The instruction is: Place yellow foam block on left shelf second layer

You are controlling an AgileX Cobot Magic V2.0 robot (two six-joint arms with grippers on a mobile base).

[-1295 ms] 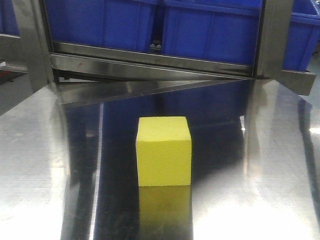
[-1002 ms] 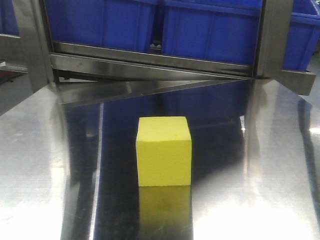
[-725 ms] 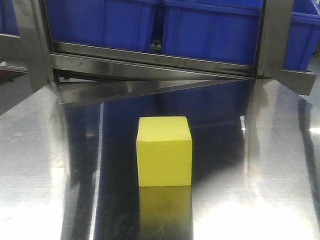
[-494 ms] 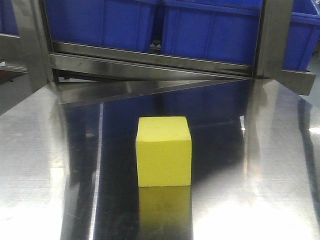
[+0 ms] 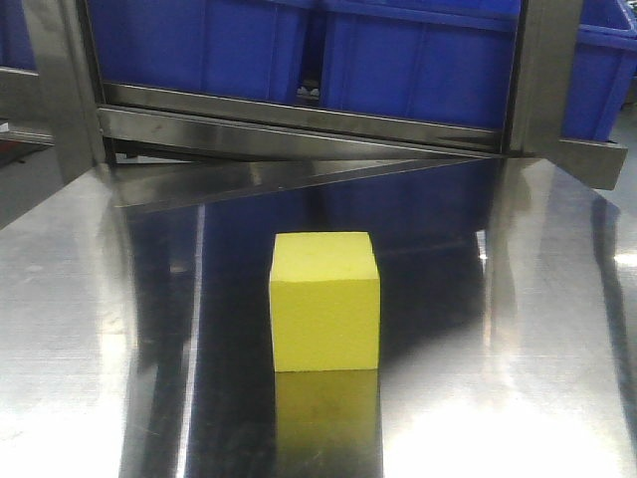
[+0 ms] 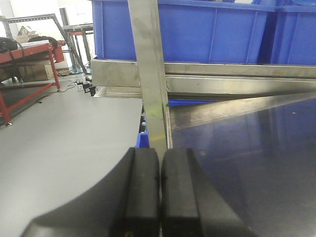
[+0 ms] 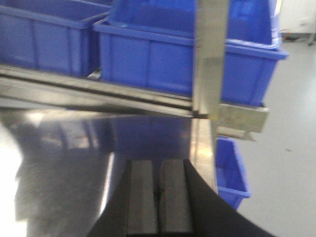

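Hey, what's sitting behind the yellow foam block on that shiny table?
Behind the bright yellow foam cube comes polished steel tabletop, then a steel shelf rail carrying blue plastic bins. The strip of table right behind the cube is hidden.

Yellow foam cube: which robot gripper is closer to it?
Cannot tell. The bright yellow foam block sits midway across the shiny steel table. The left gripper is by the table's left edge, the right gripper by its right edge; neither wrist view shows the block.
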